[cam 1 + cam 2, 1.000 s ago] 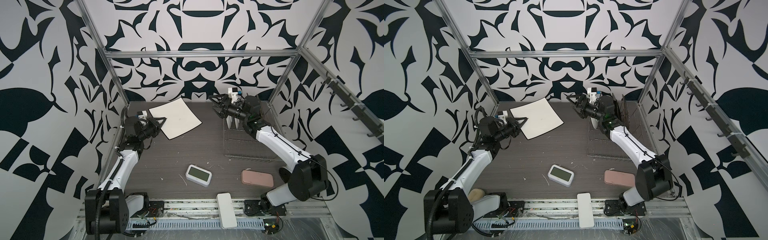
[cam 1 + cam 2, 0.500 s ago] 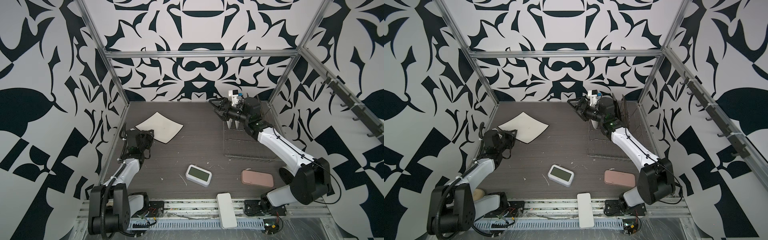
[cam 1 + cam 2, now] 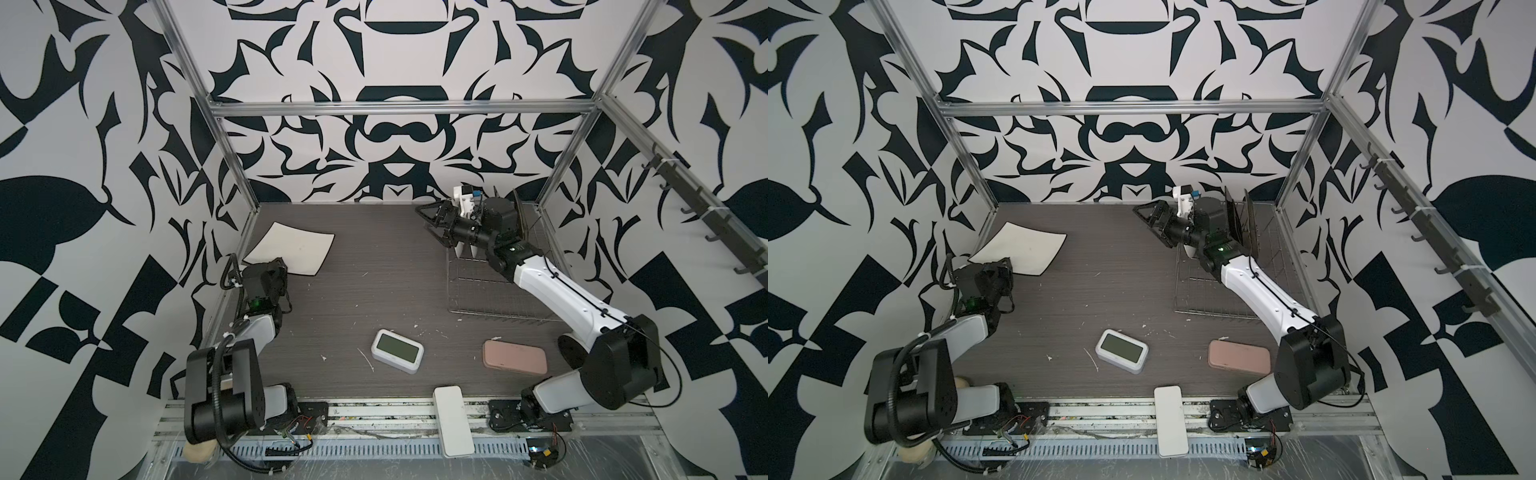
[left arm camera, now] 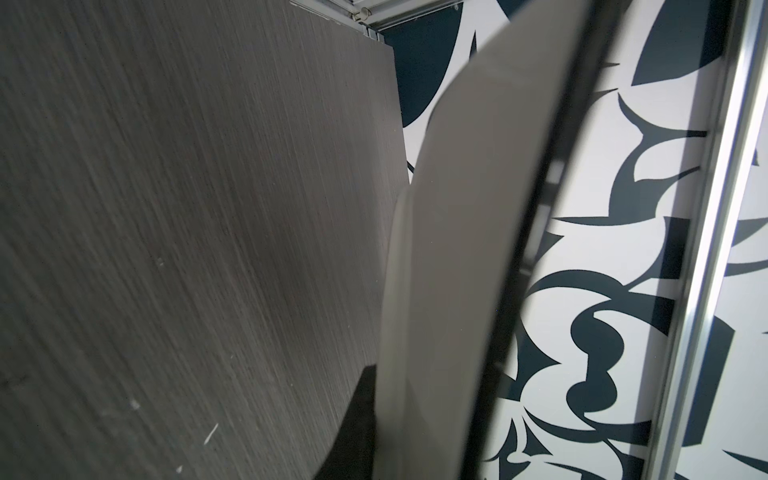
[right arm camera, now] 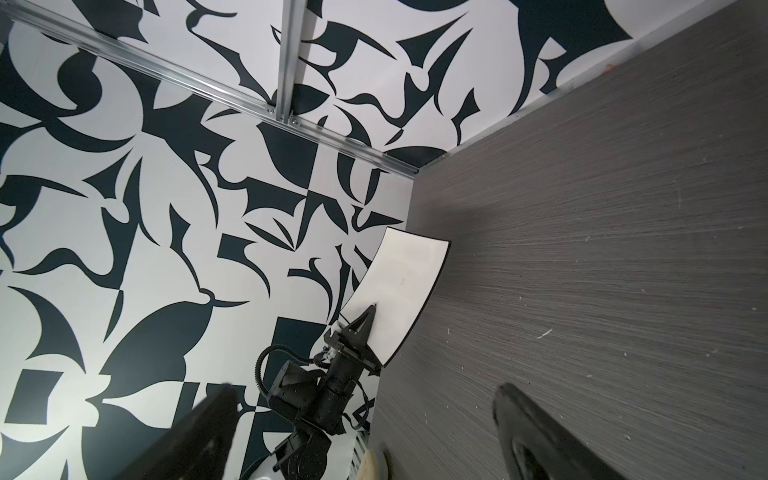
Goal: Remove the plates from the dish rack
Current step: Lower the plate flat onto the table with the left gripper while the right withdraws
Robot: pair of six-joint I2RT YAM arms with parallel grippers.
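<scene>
At the table's left in both top views, the left gripper (image 3: 281, 266) clamps the edge of the white square plate (image 3: 293, 249); the right gripper (image 3: 424, 222) gapes beside the dish rack (image 3: 478, 291), dark plates (image 3: 1235, 216) upright inside; left wrist: the plate's rim close up; right wrist: that pinch from afar.

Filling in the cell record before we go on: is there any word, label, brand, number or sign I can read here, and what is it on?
Readable text: none in any view.
Clock: the greenish screen shows no digits I can make out; too small.
Pink case: no print visible.
White square plate: plain, no mark visible.
White block on the front rail: blank.
</scene>
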